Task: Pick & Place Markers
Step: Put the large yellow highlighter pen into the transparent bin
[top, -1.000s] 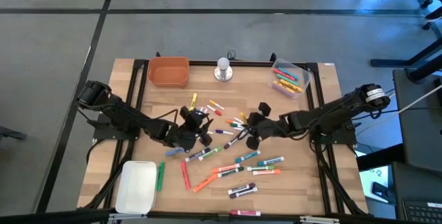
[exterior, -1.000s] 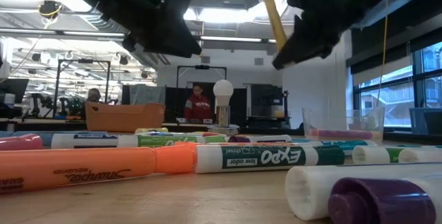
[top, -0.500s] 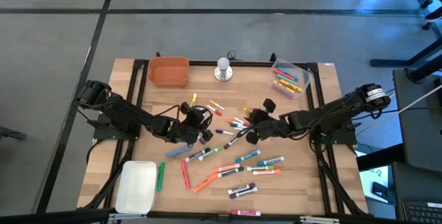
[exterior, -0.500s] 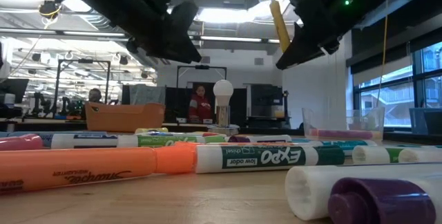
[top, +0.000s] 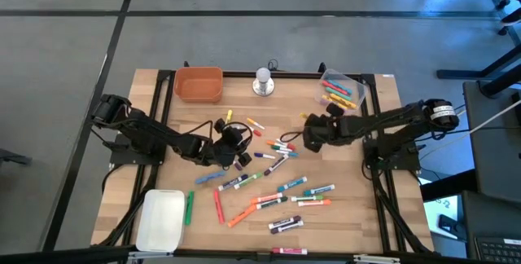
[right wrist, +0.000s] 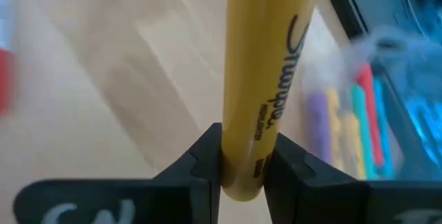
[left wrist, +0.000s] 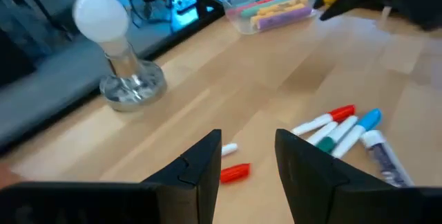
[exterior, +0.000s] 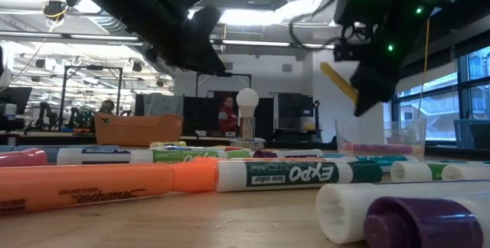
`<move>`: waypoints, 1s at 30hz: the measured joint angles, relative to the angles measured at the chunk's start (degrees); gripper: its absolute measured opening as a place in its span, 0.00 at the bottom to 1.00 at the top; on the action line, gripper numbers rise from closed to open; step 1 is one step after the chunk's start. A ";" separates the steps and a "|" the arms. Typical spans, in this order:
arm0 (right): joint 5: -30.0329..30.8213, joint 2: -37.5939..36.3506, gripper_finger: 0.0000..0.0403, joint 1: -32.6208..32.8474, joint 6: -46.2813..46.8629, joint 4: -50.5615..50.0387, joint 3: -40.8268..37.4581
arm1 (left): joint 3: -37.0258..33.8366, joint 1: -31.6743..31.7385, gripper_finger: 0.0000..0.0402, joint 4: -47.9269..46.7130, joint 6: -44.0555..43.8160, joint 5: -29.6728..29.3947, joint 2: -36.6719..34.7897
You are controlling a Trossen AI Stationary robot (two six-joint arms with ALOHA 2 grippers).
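Many coloured markers (top: 277,184) lie flat and scattered on the wooden table's middle. My right gripper (top: 309,137) hangs over their far right part, shut on a yellow marker (exterior: 338,82), which also shows in the right wrist view (right wrist: 266,65). My left gripper (top: 238,136) hovers over the left part of the pile, open, with nothing between its fingers (left wrist: 248,160). Below and beyond it lie red, white and blue markers (left wrist: 338,128). More markers lie in a clear bin (top: 340,93) at the far right. My right gripper pinches the yellow marker's barrel close to one end (right wrist: 243,156) between its two fingers. The fingers slant down from the table's right side. The marker is lifted clear of the table and juts out past the fingers at a slant (exterior: 334,76).
An orange bin (top: 198,84) stands at the far left. A silver knob with a white ball (top: 262,81) stands at the far middle. A white tray (top: 160,219) lies at the near left corner. A black frame (top: 376,125) edges the table.
My right gripper, still shut on the yellow marker, has swung toward the table's far right, nearer the clear bin, and tipped more steeply downward, most of it in the last half second. My left gripper has drifted a little toward the far edge.
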 joint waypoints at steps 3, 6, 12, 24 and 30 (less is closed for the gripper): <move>-0.62 0.00 0.19 -2.87 1.11 -4.21 0.00 | 0.00 -0.23 0.33 0.58 -2.42 3.11 -0.62; -2.53 0.00 0.19 -5.49 0.44 -6.41 0.00 | 0.00 -0.50 0.33 0.45 -0.23 5.67 -1.55; -6.81 0.00 0.19 -12.35 -2.19 -11.53 0.00 | -0.02 -2.82 0.33 0.29 6.19 7.69 -5.66; -3.83 -0.06 0.19 -17.98 -6.63 -17.29 3.87 | 0.00 -4.36 0.32 2.08 -1.28 10.56 -9.92; -5.28 -0.14 0.19 -24.32 -6.25 -17.33 3.68 | 0.00 -4.52 0.32 0.32 -1.36 24.36 -8.40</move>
